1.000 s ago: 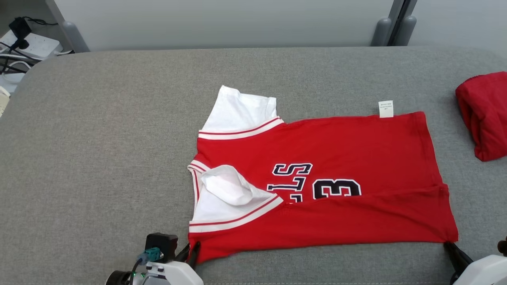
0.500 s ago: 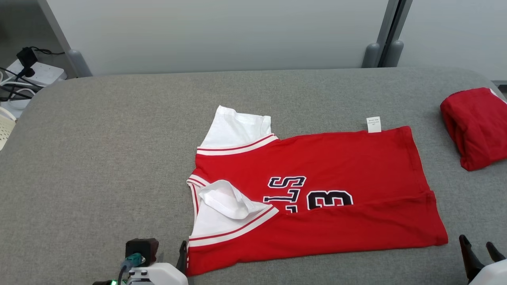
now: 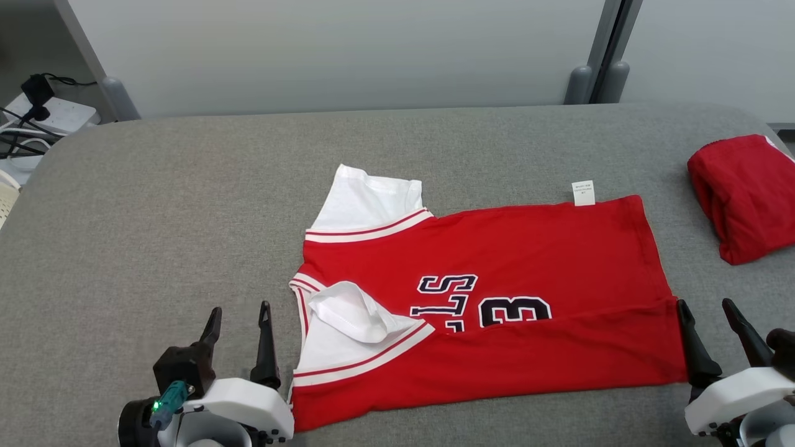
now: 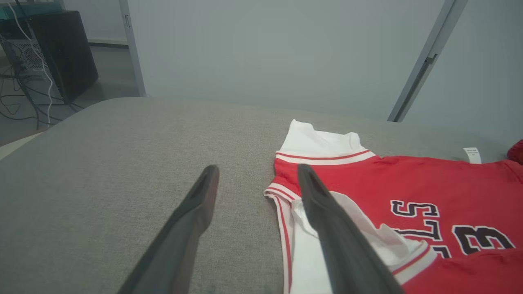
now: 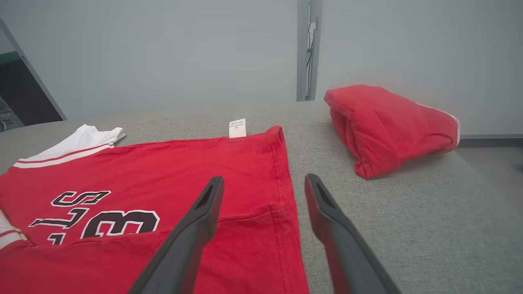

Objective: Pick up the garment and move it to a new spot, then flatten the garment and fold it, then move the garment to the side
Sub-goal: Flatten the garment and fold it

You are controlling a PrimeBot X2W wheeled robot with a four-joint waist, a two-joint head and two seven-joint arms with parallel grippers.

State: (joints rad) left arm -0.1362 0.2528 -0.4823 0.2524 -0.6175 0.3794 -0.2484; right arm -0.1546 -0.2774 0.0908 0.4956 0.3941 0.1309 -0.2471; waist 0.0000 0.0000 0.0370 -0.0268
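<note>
The garment (image 3: 534, 248) is a red jersey with white sleeves and dark lettering, lying on the grey table (image 3: 186, 205) with its near long edge folded over. It also shows in the left wrist view (image 4: 408, 179) and the right wrist view (image 5: 184, 163). My left gripper (image 3: 239, 313) stands open just left of the jersey's near sleeve corner, holding nothing. My right gripper (image 3: 708, 307) is open at the jersey's near hem corner, nothing between its fingers. In the wrist views both pairs of fingers (image 4: 255, 177) (image 5: 263, 183) are spread apart.
A second red garment (image 3: 742, 195), bundled up, lies at the table's right edge, also in the right wrist view (image 5: 388, 126). Cables and a power strip (image 3: 37, 118) sit on the floor at far left. A grey wall with a post (image 3: 596, 62) stands behind the table.
Both grippers let go of the jersey's near corners, opened and lifted forward; the folded edge now lies flat. The camera tilted, shifting the whole picture down.
</note>
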